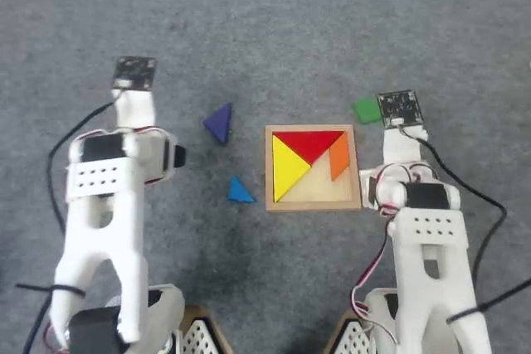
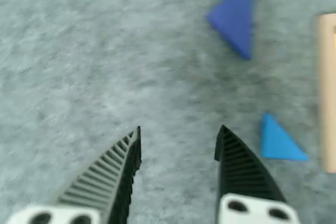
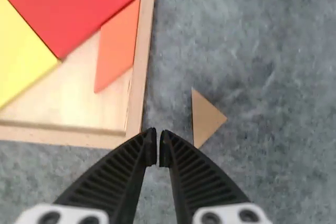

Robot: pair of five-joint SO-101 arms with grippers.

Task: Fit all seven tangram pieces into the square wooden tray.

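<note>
Right tool (image 3: 158,132), closed, hovers beside the tan triangle (image 3: 205,119) outside the wooden tray (image 3: 143,51); left tool (image 2: 180,128), open, seemingly readied for the light-blue triangle (image 1: 240,191) left of frame centre

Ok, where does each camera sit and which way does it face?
High view: fixed overhead, looking down at the tray, both arms showing.
Left wrist view: on the left arm, looking past its open claw at the dark blue triangle and light blue triangle.
Right wrist view: on the right arm, looking past its shut claw at the tan triangle.
Shared: all three show the tray.
</note>
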